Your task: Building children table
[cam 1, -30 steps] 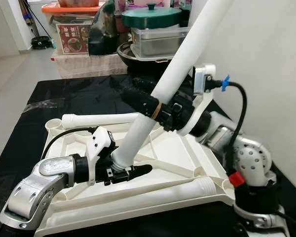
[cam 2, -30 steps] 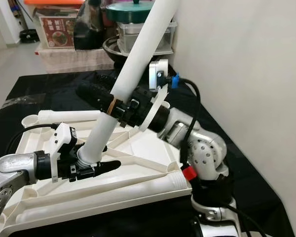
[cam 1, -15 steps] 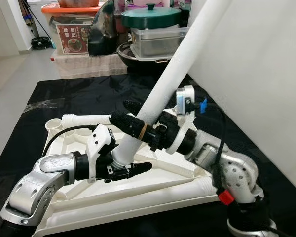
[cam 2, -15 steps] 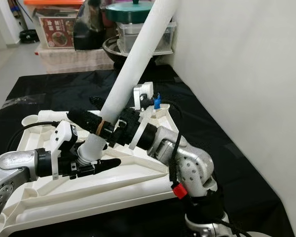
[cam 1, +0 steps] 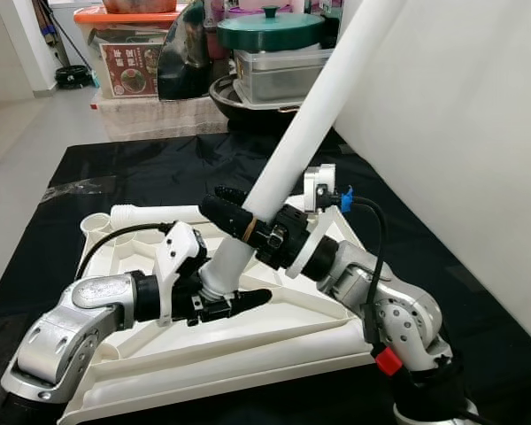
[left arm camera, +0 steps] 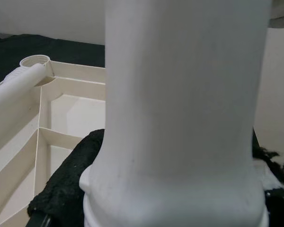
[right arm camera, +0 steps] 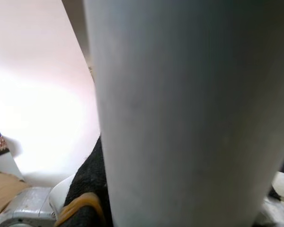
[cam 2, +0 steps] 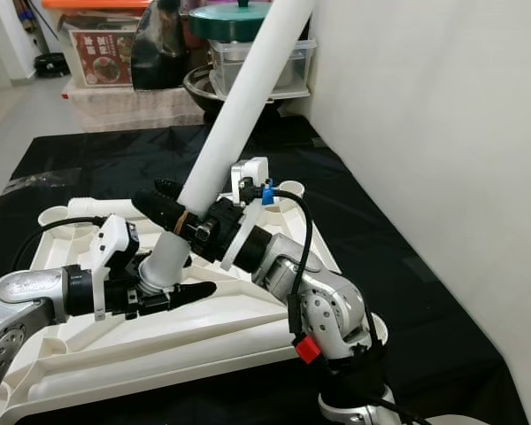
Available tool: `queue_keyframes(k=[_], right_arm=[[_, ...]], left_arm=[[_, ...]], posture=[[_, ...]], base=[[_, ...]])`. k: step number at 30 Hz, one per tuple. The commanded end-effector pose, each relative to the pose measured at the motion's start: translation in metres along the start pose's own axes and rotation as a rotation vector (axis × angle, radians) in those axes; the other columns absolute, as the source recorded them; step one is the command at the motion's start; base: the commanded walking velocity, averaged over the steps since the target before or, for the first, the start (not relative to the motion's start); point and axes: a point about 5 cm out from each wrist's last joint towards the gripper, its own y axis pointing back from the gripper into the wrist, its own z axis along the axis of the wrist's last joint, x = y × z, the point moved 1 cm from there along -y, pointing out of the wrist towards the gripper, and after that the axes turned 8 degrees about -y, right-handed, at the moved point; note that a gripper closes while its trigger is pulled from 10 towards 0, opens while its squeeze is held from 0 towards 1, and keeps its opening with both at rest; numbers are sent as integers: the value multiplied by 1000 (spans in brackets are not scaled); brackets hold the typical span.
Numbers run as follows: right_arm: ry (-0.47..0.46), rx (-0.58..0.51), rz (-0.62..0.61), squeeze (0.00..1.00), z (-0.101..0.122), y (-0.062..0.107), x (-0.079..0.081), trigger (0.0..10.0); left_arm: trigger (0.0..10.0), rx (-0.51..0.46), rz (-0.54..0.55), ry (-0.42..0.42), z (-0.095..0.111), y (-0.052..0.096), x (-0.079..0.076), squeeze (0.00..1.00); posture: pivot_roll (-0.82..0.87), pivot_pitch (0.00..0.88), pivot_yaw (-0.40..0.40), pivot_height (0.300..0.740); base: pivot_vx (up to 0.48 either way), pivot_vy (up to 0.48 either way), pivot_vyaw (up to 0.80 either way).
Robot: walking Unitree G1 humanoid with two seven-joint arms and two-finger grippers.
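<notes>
Lowered along the long white plastic table leg (cam 1: 310,115) since a second ago: right gripper (cam 1: 243,212), jaws now pinching the tube nearer its foot. Leg tilted, smooth and round, flaring to a ribbed collar at the base, held in the air above the upturned cream ribbed plastic table panel (cam 1: 336,297). Left gripper (cam 1: 226,301) clamped on that collar, black fingers (cam 1: 248,301) either side. Second white leg (cam 1: 173,213) lying along the panel's far edge. Panel resting on the black-covered tabletop (cam 1: 115,168). Green-lidded pot (cam 1: 270,29) among storage boxes behind.
</notes>
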Motion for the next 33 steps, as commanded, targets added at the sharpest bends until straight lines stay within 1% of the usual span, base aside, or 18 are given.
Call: queue_keyframes(k=[1, 6, 7, 8, 9, 11, 12, 14, 18, 20, 24, 26, 28, 29, 30, 31, 32, 33], right_arm=[[19, -27, -68, 0, 2, 2, -9, 0], [17, -41, -67, 0, 0, 1, -8, 0], [16, -44, -66, 0, -2, 0, -7, 0], [16, -44, -66, 0, -2, 0, -7, 0], [16, -44, -66, 0, -2, 0, -7, 0], [18, -43, -67, 0, -3, 0, -8, 0], [28, -40, -75, 0, -3, 2, -9, 0], [28, -40, -75, 0, -3, 2, -9, 0], [84, -54, -121, 0, 9, 9, -22, 0], [150, -40, -152, 0, 16, 15, -30, 0], [190, -29, -185, 0, 21, 20, -37, 0], [255, -34, -278, 0, 36, 32, -55, 0], [255, -34, -278, 0, 36, 32, -55, 0], [292, -57, -353, 0, 47, 39, -66, 0], [292, -57, -353, 0, 47, 39, -66, 0], [331, -95, -449, 0, 56, 45, -75, 0], [331, -95, -449, 0, 56, 45, -75, 0], [372, -126, -531, 0, 62, 50, -81, 0]], left_arm=[[627, -9, -44, -19, 2, -5, -5, 0], [1569, -7, -44, -16, 1, -6, -5, 0], [3882, 2, -29, -20, -1, -5, -4, 0], [3882, 2, -29, -20, -1, -5, -4, 0], [10000, 4, -25, -21, -1, -5, -3, 0], [10000, 8, 8, -44, -3, -5, 0, 0], [10000, -9, 46, -32, -4, -3, 6, 1000], [10000, -9, 46, -32, -4, -3, 6, 1000], [10000, -76, 115, -21, 10, 2, 16, 1000], [10000, -74, 145, -30, 11, 5, 19, 1000], [10000, -65, 166, -37, 10, 7, 20, 1000], [10000, -54, 220, -53, 9, 10, 21, 1000], [10000, -54, 220, -53, 9, 10, 21, 1000], [10000, -60, 281, -46, 8, 13, 24, 0], [10000, -60, 281, -46, 8, 13, 24, 0], [10000, -56, 386, -34, 4, 15, 30, 0], [10000, -56, 386, -34, 4, 15, 30, 0], [10000, -34, 527, 4, -5, 17, 37, 0]], posture=[[-3, 0, -30, 740], [-2, 0, -31, 740], [-2, 0, -31, 740], [-2, 0, -31, 740], [-2, 0, -31, 740], [-3, 0, -30, 740], [-2, 0, -32, 740], [-2, 0, -32, 740], [2, 0, -35, 740], [2, 0, -36, 740], [7, 0, -39, 740], [12, 0, -43, 740], [12, 0, -43, 740], [15, 0, -44, 740], [15, 0, -44, 740], [16, 0, -44, 740], [16, 0, -44, 740], [17, 0, -44, 740]], base=[[0, 0, 0], [0, 0, 0], [0, 0, 0], [0, 0, 0], [0, 0, 0], [0, 0, 0], [0, 0, 0], [0, 0, 0], [0, 0, 0], [0, 0, 0], [0, 0, 0], [0, 0, 0], [0, 0, 0], [0, 0, 0], [0, 0, 0], [0, 0, 0], [0, 0, 0], [0, 0, 0]])
